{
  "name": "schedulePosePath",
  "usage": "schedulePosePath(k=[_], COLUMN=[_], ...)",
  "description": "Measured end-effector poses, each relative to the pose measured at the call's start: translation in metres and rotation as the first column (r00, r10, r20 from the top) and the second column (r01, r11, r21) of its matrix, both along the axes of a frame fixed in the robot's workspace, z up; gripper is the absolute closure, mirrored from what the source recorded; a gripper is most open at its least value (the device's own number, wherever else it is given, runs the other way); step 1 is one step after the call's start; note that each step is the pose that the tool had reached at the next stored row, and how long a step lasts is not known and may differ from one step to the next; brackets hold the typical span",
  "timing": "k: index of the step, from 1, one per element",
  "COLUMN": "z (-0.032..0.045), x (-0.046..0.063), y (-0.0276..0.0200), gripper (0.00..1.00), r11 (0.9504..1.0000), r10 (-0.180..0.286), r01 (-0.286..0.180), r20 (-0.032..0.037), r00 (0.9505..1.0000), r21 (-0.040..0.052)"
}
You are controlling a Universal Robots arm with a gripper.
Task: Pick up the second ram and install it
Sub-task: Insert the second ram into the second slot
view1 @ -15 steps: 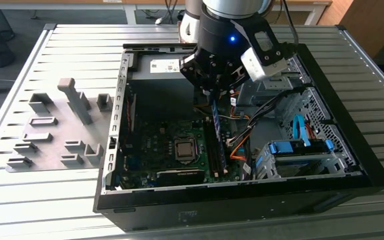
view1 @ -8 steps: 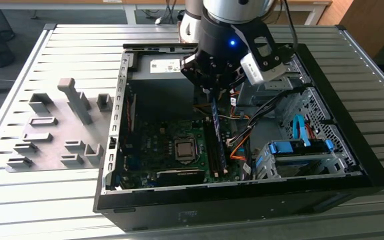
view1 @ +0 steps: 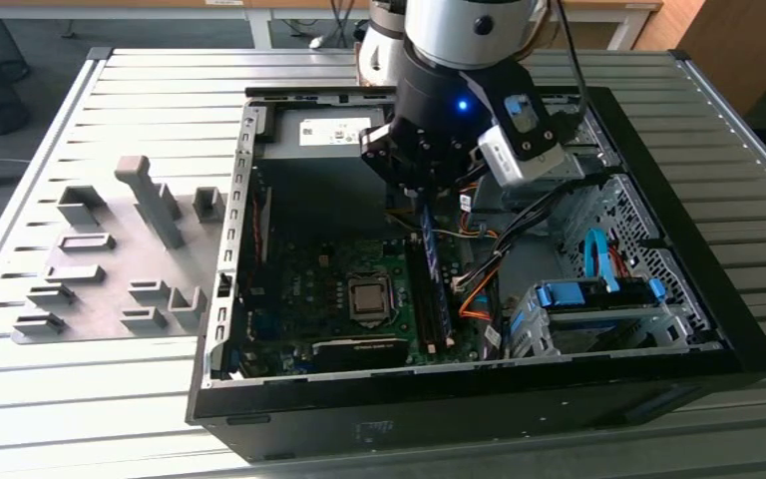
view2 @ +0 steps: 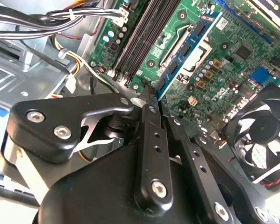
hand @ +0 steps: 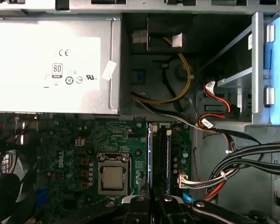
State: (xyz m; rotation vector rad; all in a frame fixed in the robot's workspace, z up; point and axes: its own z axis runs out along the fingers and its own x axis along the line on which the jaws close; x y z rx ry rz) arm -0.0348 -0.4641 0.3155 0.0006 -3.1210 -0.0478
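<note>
An open black desktop computer case (view1: 702,329) lies on its side on a ribbed, light grey metal table (view1: 91,379). In the exterior view the black-and-white robot arm reaches down into the case, and its black gripper (view1: 426,205) sits above the green motherboard (view1: 316,289). The gripper's fingers are closed on the second ram (view1: 434,274), a thin, long blue-teal circuit-board stick that extends from the fingers over the black memory slots (view1: 426,309). In the second wrist view the stick (view2: 188,51) runs edge-on from the black fingers (view2: 151,105) across the motherboard, beside the metal processor socket (view2: 195,51). In the first wrist view the stick (hand: 149,156) stands just beside the dark slots, near the silver power supply box (hand: 51,60). On the table, toward the exterior view's left, grey plastic holder blocks (view1: 117,269) stand on a grey plate. Beyond the table lie a grey floor and pale wooden furniture (view1: 742,40).
</note>
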Motion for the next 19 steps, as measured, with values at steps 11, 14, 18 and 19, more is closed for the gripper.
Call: schedulePosePath(k=[11, 14, 18, 19], z=[-0.0117, -0.012, -0.012, -0.012], x=[0.0, 0.0, 0.0, 0.0], y=[-0.0026, -0.0026, -0.0026, -0.0026], gripper=[0.85, 0.85, 0.85, 0.85], r11=[1.0, 1.0, 1.0, 1.0], r10=[-0.002, -0.002, -0.002, -0.002], r01=[0.002, 0.002, 0.002, 0.002], r20=[0.0, 0.0, 0.0, 0.0], r00=[1.0, 1.0, 1.0, 1.0], r21=[-0.0003, -0.0001, 0.0, -0.0001])
